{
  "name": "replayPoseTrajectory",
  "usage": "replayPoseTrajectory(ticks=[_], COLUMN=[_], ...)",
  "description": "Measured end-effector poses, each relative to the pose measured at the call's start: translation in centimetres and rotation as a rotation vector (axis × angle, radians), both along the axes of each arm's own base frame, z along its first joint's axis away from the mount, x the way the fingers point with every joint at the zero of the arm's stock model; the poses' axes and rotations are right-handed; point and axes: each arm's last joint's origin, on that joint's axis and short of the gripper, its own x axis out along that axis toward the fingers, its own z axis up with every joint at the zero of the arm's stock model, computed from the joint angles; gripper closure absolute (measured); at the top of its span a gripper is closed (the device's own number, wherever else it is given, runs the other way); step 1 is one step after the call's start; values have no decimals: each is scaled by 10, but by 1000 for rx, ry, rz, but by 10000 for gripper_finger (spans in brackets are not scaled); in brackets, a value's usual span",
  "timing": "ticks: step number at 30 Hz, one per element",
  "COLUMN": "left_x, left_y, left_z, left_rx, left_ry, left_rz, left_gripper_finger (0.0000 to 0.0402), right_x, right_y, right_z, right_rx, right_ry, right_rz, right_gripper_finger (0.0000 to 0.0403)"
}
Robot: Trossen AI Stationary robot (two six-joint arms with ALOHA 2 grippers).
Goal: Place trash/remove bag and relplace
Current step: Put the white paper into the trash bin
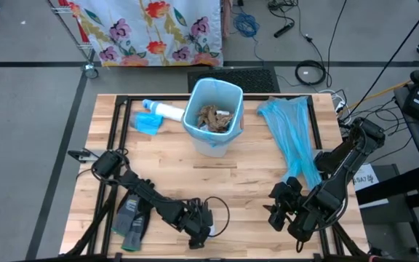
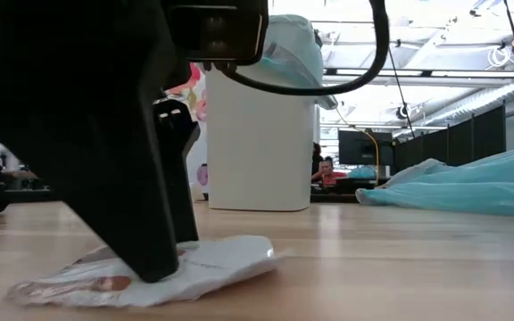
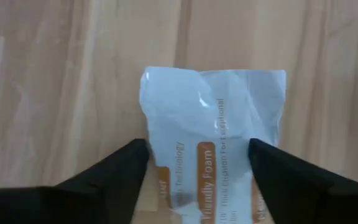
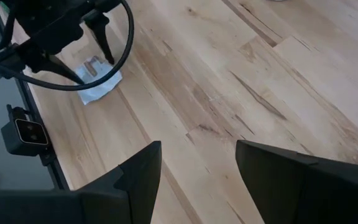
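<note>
1. A flat white wrapper (image 3: 213, 143) with orange print lies on the table (image 1: 253, 182) at its front edge.
2. The left gripper (image 3: 197, 180) is down over it, fingers (image 3: 114, 171) spread, one at each side of the wrapper.
3. The right gripper (image 4: 197, 174) hovers nearby above bare wood, fingers spread, holding nothing.
4. Behind stand the white bin (image 1: 213, 116), with brown paper wads (image 1: 213, 116) inside, and a blue bag (image 1: 289, 135).
</note>
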Motion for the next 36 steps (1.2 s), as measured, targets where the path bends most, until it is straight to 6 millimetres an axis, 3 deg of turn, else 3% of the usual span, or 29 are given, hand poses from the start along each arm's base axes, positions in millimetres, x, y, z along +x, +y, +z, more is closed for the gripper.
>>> replayPoseTrajectory(ticks=[4,9,11,19,31,36], left_x=[1,5,8,19,33,29], left_y=[4,11,16,31,42,39], left_z=[-1,2,3,18,67,68], left_rx=[2,-22,-28,-11,69,109], left_ry=[15,13,22,109,127,129], left_rz=[25,37,47,52,56,58], left_gripper_finger=[208,354,387,399,401,401], right_x=[0,0,0,0,0,1], right_y=[0,0,0,0,-1,0], right_z=[0,0,0,0,0,0], right_rx=[0,0,0,-1,-23,-28], right_ry=[0,0,0,0,10,5], right_rz=[0,0,-1,0,20,43], right_gripper_finger=[204,204,204,204,204,204])
